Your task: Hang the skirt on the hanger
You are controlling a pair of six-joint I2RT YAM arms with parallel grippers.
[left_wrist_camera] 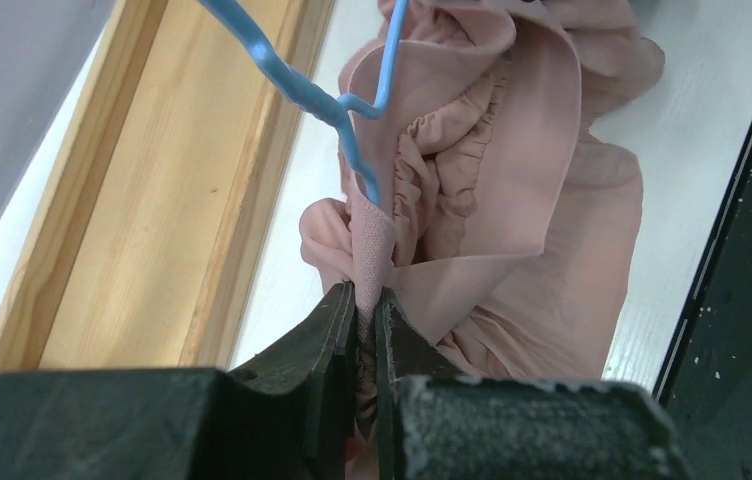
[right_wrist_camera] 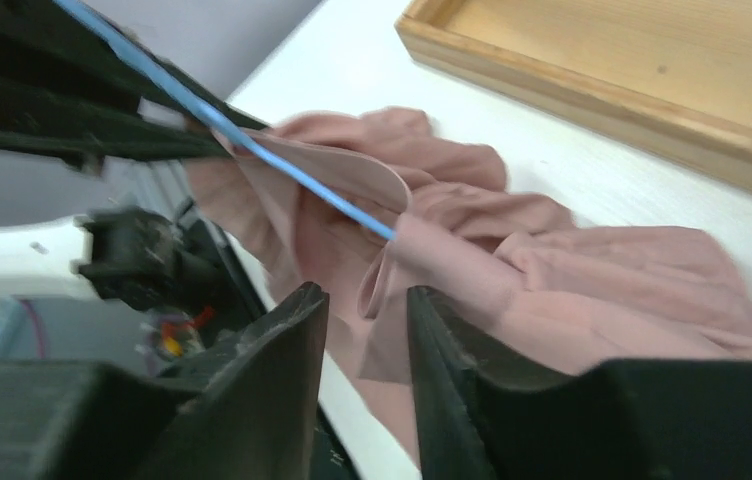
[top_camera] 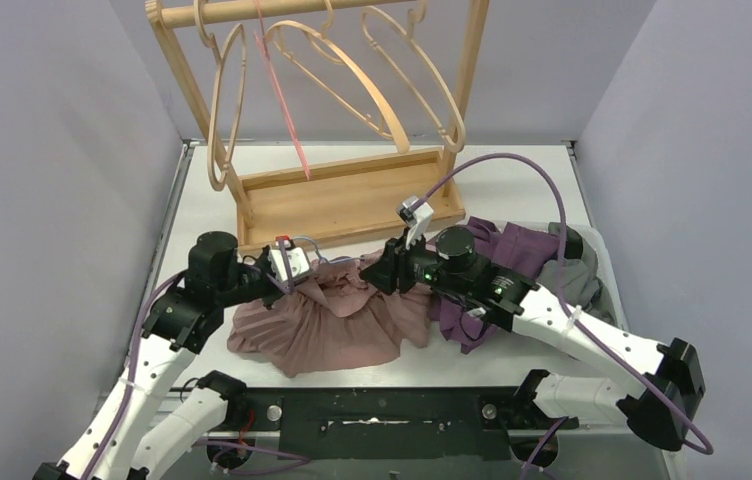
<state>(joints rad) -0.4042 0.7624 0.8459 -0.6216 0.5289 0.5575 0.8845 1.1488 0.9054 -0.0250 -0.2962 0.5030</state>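
Clamping one pink skirt (left_wrist_camera: 512,200) in left claw (left_wrist_camera: 364,300), right claw (right_wrist_camera: 365,300) slightly apart, one blue hanger (left_wrist_camera: 297,88)

One pink pleated fabric skirt (top_camera: 332,325), one thin blue wire hanger (left_wrist_camera: 292,85), one light wooden garment rack (top_camera: 352,200). Two white-and-black robot arms (top_camera: 572,325). The curved wooden hangers (top_camera: 372,90) overlap, number unclear.

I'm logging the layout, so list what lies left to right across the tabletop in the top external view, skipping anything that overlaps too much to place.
left claw → right claw → purple garment → grey garment
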